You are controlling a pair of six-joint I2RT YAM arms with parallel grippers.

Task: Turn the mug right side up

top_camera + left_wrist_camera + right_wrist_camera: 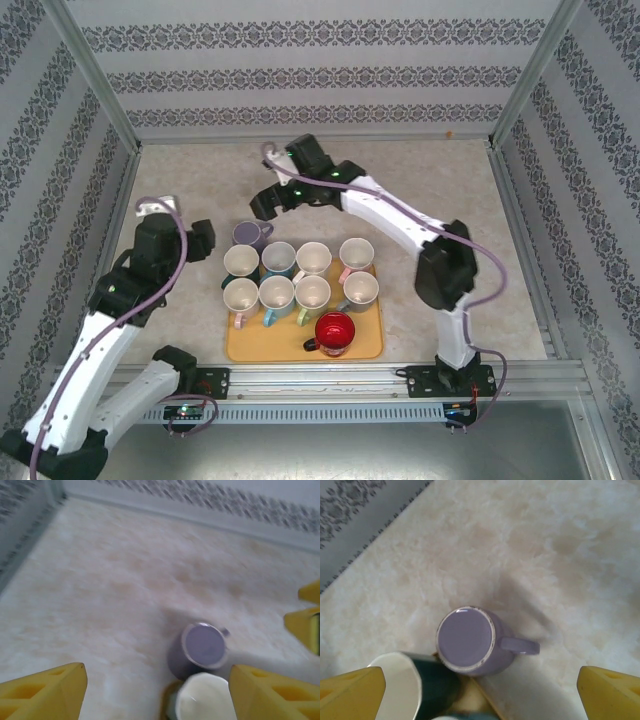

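Plainly inverted beside the tray point(232, 345), the purple mug point(470, 642) looked rigid, slick, breakable, best pinched across its body; left gripper point(197, 240) and right gripper point(270, 203) hung open.

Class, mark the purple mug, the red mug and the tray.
purple mug point(466, 639): right wrist view, on its upward-facing base.
red mug point(334, 333): top external view, on its middle.
tray point(264, 346): top external view, on its bare near-left corner.

Lab test booth, wallpapered panels point(320, 70), aluminium frame point(103, 90), marbled tabletop point(450, 180)
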